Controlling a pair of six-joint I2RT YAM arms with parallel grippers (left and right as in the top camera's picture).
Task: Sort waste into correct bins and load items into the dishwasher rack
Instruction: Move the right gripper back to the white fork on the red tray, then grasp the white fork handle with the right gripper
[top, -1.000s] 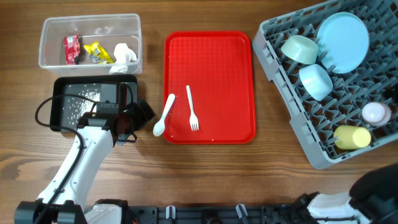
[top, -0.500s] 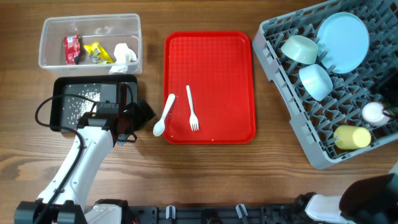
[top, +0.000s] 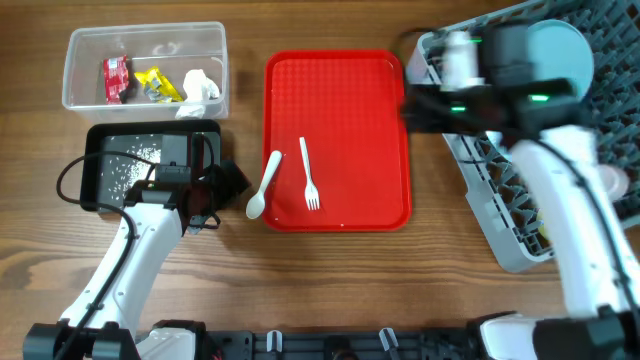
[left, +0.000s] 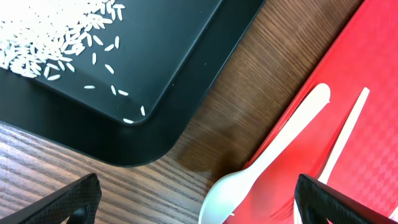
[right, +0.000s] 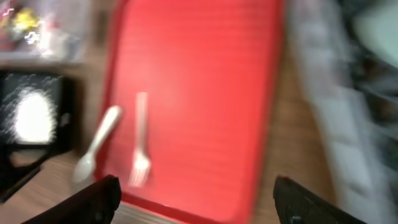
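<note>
Seen from above, the clear tub (top: 70, 72) at upper left holds the red wrapper (top: 116, 78), yellow wrapper (top: 155, 85) and tissue (top: 202, 86), which my right wrist view only smears. Below it the black tray (top: 150, 127) carries rice (top: 130, 165); my left wrist view shows the single grains. My left gripper (top: 225, 185) hangs just right of that tray, jaws wide and empty. The spoon (top: 265, 185) and fork (top: 308, 175) lie at the red tray's (top: 340, 110) lower left. My right arm crosses the rack (top: 480, 215), hiding much of it. My right gripper (top: 415, 105) is spread open over the red tray's right edge, holding nothing.
</note>
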